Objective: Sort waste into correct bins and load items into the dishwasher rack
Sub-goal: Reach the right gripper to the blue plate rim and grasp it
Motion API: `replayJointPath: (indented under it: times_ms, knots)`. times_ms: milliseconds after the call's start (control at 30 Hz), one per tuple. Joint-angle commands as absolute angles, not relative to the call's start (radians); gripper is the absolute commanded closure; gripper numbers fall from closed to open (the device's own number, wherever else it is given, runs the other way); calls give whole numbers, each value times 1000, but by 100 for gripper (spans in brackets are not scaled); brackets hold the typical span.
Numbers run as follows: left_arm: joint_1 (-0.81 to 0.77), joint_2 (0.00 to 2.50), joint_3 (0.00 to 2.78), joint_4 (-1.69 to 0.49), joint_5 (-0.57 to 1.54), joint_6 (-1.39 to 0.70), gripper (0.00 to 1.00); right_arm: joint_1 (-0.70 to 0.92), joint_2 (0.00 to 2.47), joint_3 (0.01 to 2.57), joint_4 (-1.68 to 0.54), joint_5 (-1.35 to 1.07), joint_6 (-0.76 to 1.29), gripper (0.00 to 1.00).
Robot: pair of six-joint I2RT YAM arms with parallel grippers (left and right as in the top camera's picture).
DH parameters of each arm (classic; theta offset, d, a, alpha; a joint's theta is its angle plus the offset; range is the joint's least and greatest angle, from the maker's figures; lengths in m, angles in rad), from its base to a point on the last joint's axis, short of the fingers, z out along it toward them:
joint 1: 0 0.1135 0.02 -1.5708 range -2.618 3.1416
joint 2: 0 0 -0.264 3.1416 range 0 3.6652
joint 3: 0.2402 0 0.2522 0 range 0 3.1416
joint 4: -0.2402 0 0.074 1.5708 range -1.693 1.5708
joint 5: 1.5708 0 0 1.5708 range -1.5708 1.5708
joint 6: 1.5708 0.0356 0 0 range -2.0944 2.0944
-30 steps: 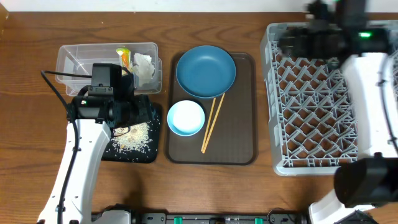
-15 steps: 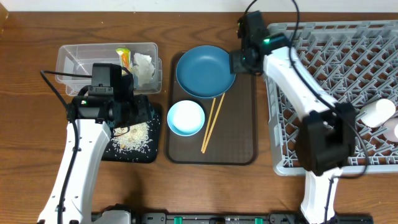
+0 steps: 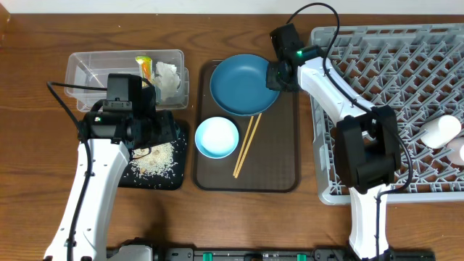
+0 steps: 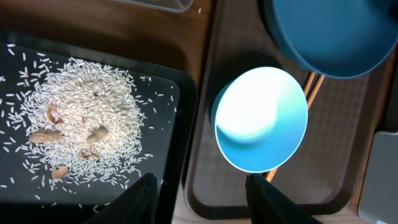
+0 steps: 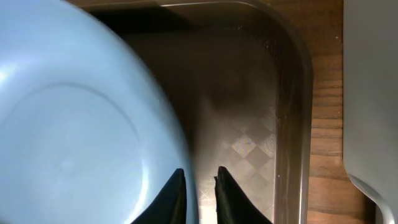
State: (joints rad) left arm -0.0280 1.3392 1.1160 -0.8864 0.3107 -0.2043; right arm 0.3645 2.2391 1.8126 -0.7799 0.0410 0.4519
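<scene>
Nearest the base: got the left gripper [image 4: 200,182] hanging half open and empty over the seam between the black tray [image 4: 168,143], rice scraps [image 4: 87,118] piled on it, and the small light blue bowl [image 4: 261,118]. Further back on the brown tray [image 3: 275,159]: right gripper [image 5: 200,180] nearly shut, looks clamped on the right-hand rim of the large dark blue bowl [image 3: 243,83]. Dishwasher rack [image 3: 428,80] just beside it, off to the right, so clearly a right-arm job. Versus half a second ago: bowl nudged slightly rightward, chopsticks [image 3: 246,141] shifted a hair too.
</scene>
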Motion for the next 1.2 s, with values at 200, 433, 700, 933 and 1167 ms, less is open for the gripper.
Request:
replayJointPath:
  times_ms: [200, 433, 700, 933, 1167]
  knots:
    - [-28, 1333, 1123, -889, 302, -187, 51, 368, 2265, 1816, -805, 48, 475, 89]
    - [-29, 1333, 1123, -889, 301, -187, 51, 379, 2273, 1807, -804, 48, 475, 90]
    - [-30, 1333, 1123, -885, 301, -187, 51, 380, 2277, 1773, -801, 48, 475, 93]
    - [-30, 1333, 1123, -885, 302, -187, 51, 373, 2269, 1785, -796, 48, 474, 99]
    - [-30, 1333, 1123, -885, 302, -187, 51, 323, 2149, 1844, -797, 49, 331, 99]
